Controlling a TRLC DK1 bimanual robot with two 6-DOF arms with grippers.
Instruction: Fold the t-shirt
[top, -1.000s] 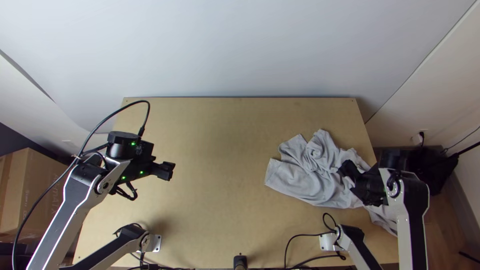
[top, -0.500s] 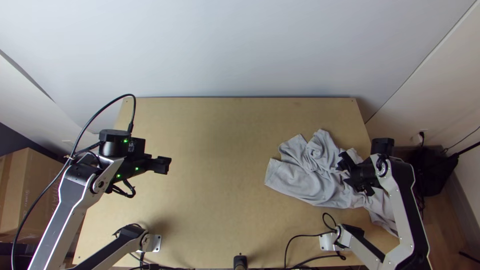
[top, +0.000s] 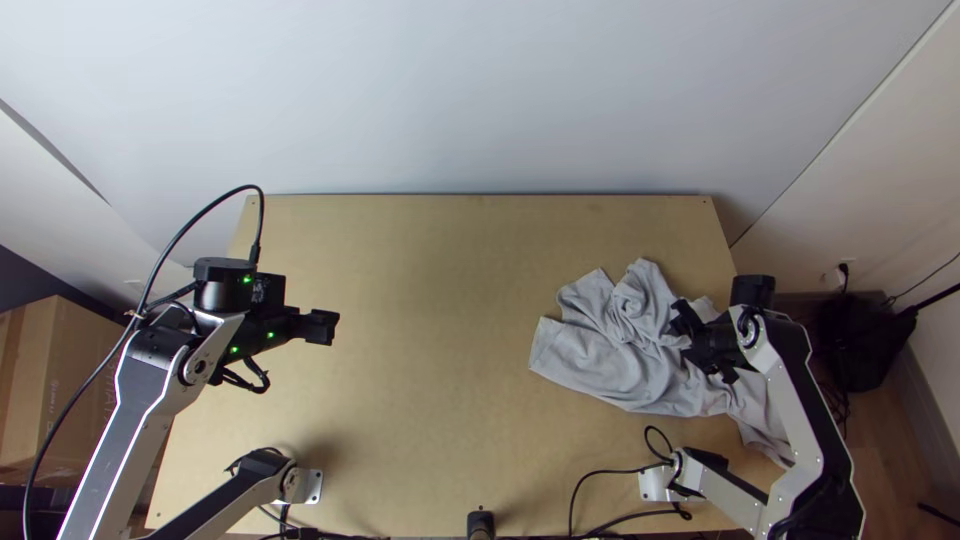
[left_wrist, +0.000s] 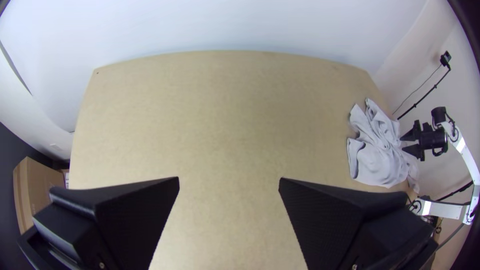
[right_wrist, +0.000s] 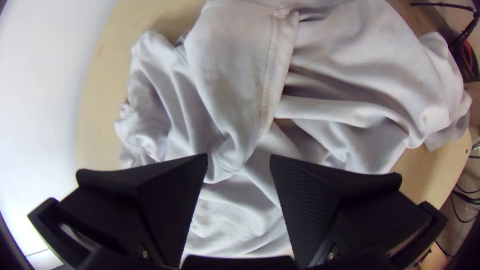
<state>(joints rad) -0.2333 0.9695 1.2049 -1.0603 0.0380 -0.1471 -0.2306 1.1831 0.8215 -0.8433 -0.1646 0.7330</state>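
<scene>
The light grey t-shirt (top: 620, 350) lies bunched and wrinkled on the table's right side. My right gripper (top: 680, 338) is over the shirt's right part in the top view. In the right wrist view, the right gripper (right_wrist: 239, 162) stands open above the shirt's folds, and a seam (right_wrist: 267, 75) runs across the cloth (right_wrist: 235, 45). On the table's left side, well apart from the shirt, is my left gripper (top: 330, 327). The left wrist view has the left gripper (left_wrist: 229, 182) open with bare wood between its fingers, and the shirt (left_wrist: 377, 155) far off beside the other arm.
The wooden table (top: 440, 300) has a wall (top: 480, 100) along its far edge. Cables (top: 600, 475) run near the arm bases at the near edge. A cardboard box (top: 60, 380) stands beyond the left edge, and a black bag (top: 865, 340) beyond the right.
The right gripper has moved left over the shirt, and its fingers have come into clearer sight. The left gripper has shifted slightly left. The shirt lies as before.
</scene>
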